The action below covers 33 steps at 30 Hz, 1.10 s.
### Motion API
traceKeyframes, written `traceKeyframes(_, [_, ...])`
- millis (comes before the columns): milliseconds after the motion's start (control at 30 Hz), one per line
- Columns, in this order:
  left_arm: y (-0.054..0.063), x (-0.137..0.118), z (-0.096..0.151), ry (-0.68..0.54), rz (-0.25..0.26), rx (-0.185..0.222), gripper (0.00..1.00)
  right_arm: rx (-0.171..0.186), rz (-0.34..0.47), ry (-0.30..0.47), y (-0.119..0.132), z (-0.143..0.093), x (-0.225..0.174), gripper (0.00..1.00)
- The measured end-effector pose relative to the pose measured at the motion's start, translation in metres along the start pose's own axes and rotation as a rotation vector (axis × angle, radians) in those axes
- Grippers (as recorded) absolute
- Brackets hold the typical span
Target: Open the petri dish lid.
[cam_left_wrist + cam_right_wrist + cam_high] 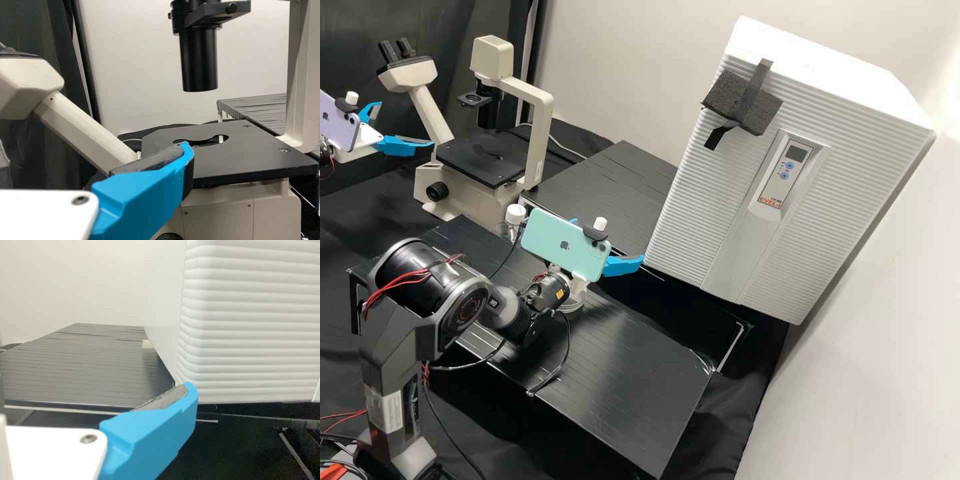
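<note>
Below the right gripper (610, 239), on the black bench (640, 400), we see what looks like the clear dish (573, 309), partly hidden behind the gripper's wrist; whether its lid is on, we cannot tell. The right gripper hangs above the bench with its two blue fingers (622, 265) spread well apart, though the back one is mostly covered by the green phone (553, 240) mounted on it. We see nothing caught between them. The tip of the nearer finger points at the low corner of the big white box (693, 200); we cannot tell if it touches.

Behind the right gripper, towards the microscope (540, 140), we find a clear bottle with a white cap (515, 213). Farther off, the left gripper (406, 123) hangs in the air at the microscope's eyepiece side, its fingers wide open and gripping nothing we can see. From its own wrist view, one finger (145, 200) stands in front of the black stage (250, 155). A purple phone (337, 127) sits on its mount.
</note>
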<state>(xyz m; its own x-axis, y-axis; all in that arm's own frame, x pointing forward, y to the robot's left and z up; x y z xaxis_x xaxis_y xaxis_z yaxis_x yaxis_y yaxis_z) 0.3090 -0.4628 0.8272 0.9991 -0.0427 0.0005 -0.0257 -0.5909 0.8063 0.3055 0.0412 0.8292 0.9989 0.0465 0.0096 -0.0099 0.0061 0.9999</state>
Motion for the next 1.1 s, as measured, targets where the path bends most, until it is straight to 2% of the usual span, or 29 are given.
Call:
traceKeyframes(367, [0.0,0.0,0.0,0.0,0.0,0.0,1.0,0.001,0.001,-0.005,-0.002,0.003,-0.007,1.0])
traceKeyframes(533, [0.0,0.0,0.0,0.0,0.0,0.0,1.0,0.002,0.044,-0.002,0.005,0.006,-0.033,1.0])
traceKeyframes(833, [0.0,0.0,0.0,0.0,0.0,0.0,1.0,-0.001,0.131,0.077,0.007,0.001,-0.088,1.0])
traceKeyframes(1100, [0.0,0.0,0.0,0.0,0.0,0.0,1.0,0.007,0.06,0.1,-0.013,0.0,-0.122,1.0])
